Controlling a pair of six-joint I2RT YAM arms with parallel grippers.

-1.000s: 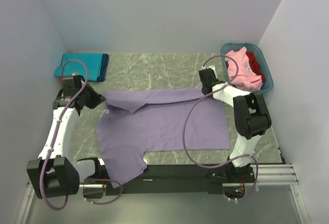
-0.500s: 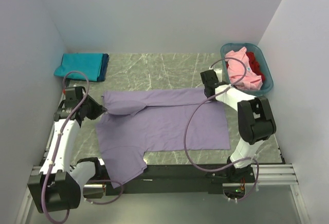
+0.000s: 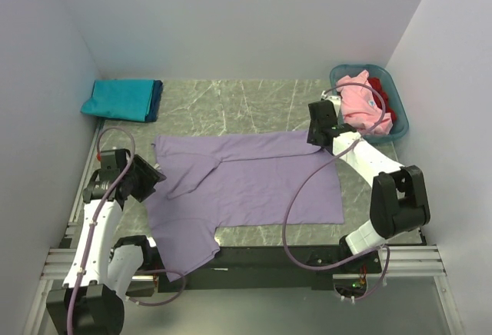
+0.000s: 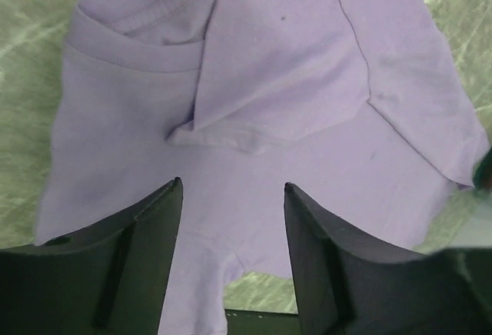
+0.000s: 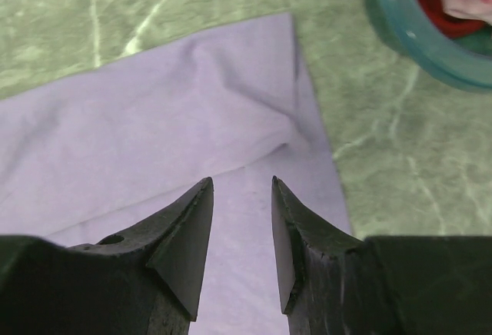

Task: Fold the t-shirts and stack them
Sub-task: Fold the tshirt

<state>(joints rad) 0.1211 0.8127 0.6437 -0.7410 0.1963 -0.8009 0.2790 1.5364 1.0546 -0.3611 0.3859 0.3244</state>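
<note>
Only wrist views show left pincer (image 4: 231, 189) and right pincer (image 5: 241, 183) apart over lavender shirt (image 3: 254, 185).

basket (image 3: 402, 120) far right, teal t-shirt (image 3: 119, 98) far left; gap between.

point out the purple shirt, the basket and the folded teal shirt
purple shirt (image 3: 261, 185): top external view, middle of its body
basket (image 5: 396, 31): right wrist view, its rim
folded teal shirt (image 3: 119, 98): top external view, its top face
</note>
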